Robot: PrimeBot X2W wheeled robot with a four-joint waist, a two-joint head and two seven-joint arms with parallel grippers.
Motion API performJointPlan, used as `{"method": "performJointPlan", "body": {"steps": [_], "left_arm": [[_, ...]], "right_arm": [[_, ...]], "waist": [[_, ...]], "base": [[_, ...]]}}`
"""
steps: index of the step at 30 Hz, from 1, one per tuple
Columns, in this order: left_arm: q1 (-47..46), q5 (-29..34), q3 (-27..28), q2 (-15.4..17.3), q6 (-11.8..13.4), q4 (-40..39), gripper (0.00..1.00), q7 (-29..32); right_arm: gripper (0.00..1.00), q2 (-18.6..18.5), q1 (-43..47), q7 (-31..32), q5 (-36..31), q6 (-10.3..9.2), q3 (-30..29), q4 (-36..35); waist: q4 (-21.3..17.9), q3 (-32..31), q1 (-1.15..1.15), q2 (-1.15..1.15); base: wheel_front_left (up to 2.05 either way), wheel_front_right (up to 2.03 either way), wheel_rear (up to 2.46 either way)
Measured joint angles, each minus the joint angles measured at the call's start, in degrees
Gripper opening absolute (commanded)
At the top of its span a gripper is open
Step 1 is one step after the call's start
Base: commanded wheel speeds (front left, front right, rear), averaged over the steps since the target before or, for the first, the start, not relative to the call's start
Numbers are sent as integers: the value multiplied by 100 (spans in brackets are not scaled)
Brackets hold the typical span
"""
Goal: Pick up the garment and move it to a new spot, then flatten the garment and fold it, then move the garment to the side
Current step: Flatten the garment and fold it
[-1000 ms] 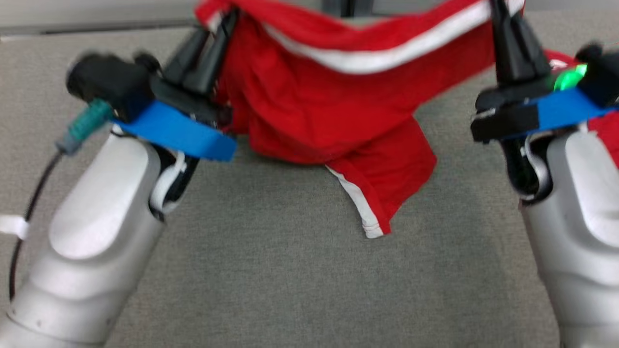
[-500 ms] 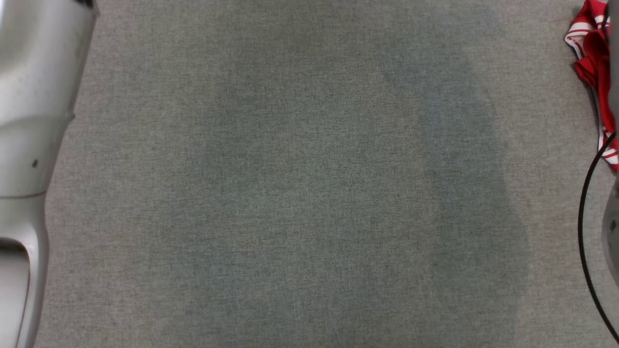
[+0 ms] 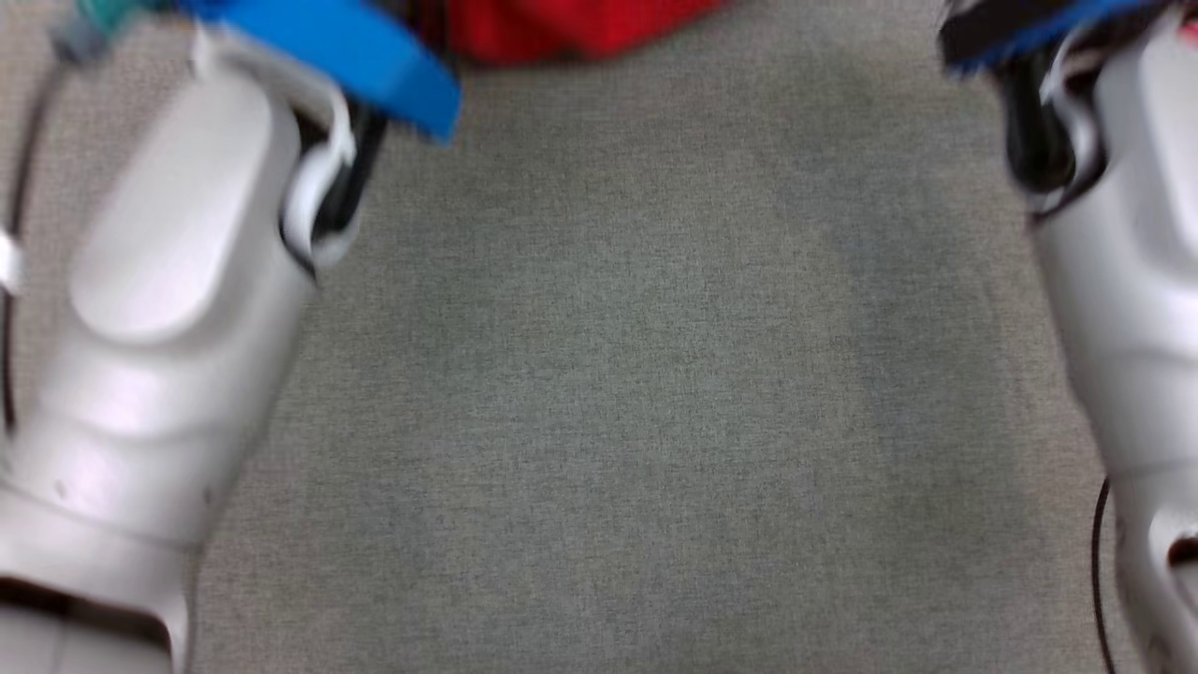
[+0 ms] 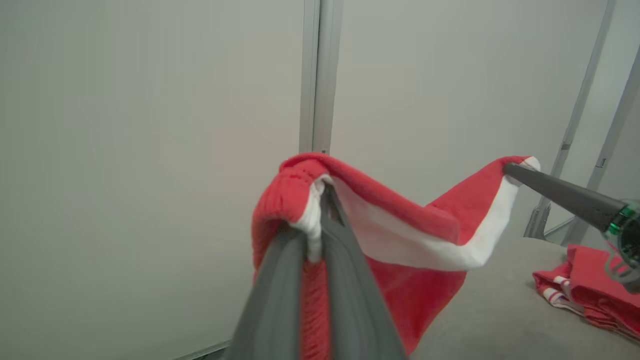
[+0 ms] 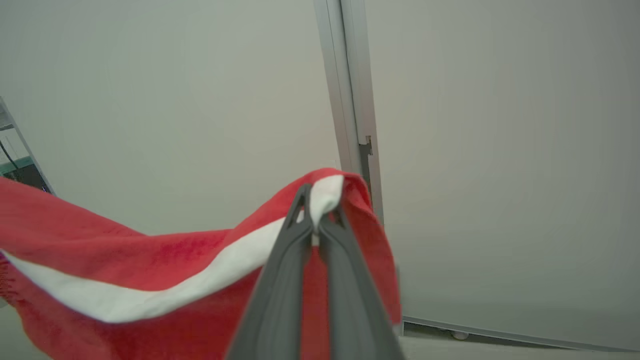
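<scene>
Grey carpet (image 3: 599, 374) underneath; the garment (image 4: 410, 295) looks soft and floppy, so left gripper (image 4: 325, 195) and right gripper (image 5: 313, 212) each pinch a corner of its white-trimmed edge.

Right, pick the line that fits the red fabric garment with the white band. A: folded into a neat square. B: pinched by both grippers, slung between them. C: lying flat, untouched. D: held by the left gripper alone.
B: the left gripper and the right gripper are each shut on the white-banded edge of the red garment, which sags between them.
</scene>
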Motion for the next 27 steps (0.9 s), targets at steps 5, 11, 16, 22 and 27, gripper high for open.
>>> {"method": "performJointPlan", "body": {"steps": [5,11,16,22,27], "left_arm": [[1547,316,399,13,42,-498,0,0],[3428,613,716,-105,100,-1104,0,0],[4466,848,711,-185,89,-1430,0,-1],[5276,1018,536,-179,56,-1744,0,0],[5727,1076,531,-26,56,-2008,0,0]], "right_arm": [[0,-38,1408,-7,122,0,-71,-768],[0,-27,3294,-8,69,1,-153,-1635],[0,-35,4501,-8,86,1,-353,-2100],[0,32,5655,-7,51,0,-646,-2584],[0,220,6411,107,-66,1,-783,-3083]], "waist": [[4,-214,0,0],[45,-628,-3,0],[110,-940,-3,0],[183,-1262,-2,0],[173,-1434,-2,0]], "base": [[0,0,0],[0,0,0],[0,0,0],[0,0,0],[0,0,0]]}}
